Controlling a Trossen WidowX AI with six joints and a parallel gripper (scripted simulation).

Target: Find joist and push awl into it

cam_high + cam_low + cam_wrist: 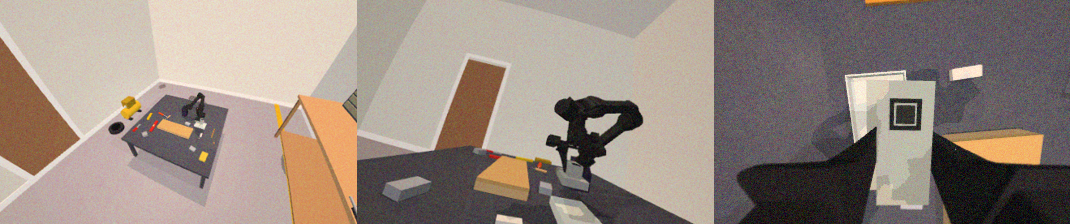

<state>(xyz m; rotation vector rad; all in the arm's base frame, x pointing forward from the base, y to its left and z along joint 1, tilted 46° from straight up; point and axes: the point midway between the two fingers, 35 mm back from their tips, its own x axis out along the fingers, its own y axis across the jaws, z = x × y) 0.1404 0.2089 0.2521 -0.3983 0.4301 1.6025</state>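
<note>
My gripper (201,119) (576,167) (900,130) is shut on the grey stud finder (574,183) (906,155), whose small dark square window faces the wrist camera. The stud finder is held in the air near the white tray (197,125) (557,206) (849,97), which shows below and partly behind it in the wrist view. The tan floor panel (174,128) (505,174) (999,151) lies flat beside the tray. An orange-red handled tool (161,114) (539,165), perhaps the awl, lies beyond the panel; it is too small to identify surely.
A white block (200,135) (509,219) (966,73) lies near the tray. A small grey block (187,123) (545,187) lies between panel and tray. A larger grey block (192,148) (407,188) and a yellow block (204,156) are farther off. Red tools (153,126) lie past the panel's far end.
</note>
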